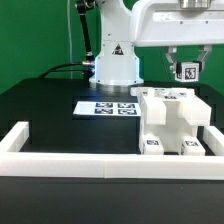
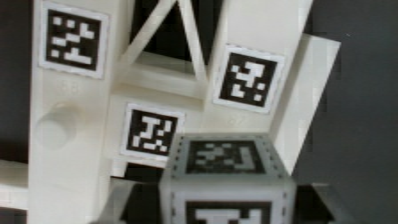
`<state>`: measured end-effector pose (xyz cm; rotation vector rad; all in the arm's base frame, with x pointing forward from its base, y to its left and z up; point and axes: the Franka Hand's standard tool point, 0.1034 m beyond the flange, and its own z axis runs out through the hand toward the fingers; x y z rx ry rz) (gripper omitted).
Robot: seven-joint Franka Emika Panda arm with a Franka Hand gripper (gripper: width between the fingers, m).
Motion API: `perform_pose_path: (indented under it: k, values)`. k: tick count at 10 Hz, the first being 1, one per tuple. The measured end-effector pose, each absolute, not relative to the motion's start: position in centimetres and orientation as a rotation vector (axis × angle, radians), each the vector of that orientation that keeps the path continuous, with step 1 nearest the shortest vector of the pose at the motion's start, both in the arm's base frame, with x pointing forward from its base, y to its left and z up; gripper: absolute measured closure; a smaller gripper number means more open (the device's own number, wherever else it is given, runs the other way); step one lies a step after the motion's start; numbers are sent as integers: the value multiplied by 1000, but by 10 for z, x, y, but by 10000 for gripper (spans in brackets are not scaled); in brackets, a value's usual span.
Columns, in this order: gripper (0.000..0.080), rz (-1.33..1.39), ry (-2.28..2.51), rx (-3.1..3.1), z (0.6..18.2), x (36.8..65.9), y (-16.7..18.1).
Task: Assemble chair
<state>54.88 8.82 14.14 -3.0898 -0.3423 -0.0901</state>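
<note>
The partly built white chair (image 1: 170, 120) stands on the black table at the exterior view's right, with tags on its top and front. My gripper (image 1: 185, 70) hangs above it, shut on a small white tagged block (image 1: 186, 71), clear of the chair top. In the wrist view the small block (image 2: 228, 175) fills the space between my dark fingers (image 2: 150, 200), with tags on two faces. Behind it is the chair (image 2: 89, 110) with three tags and an open slatted part.
The marker board (image 1: 108, 107) lies flat in front of the robot base (image 1: 115, 65). A long white border rail (image 1: 90, 163) runs along the front edge and turns back at the exterior view's left (image 1: 18, 137).
</note>
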Motion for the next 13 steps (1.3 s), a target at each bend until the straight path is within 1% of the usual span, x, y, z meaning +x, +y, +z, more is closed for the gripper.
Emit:
perform_pose_path:
  k: [2, 6, 13]
  values:
    - [511, -96, -350, -3094, 139, 558, 90]
    - [511, -93, -359, -3102, 128, 556, 92]
    - [511, -131, -361, -3104, 128, 561, 93]
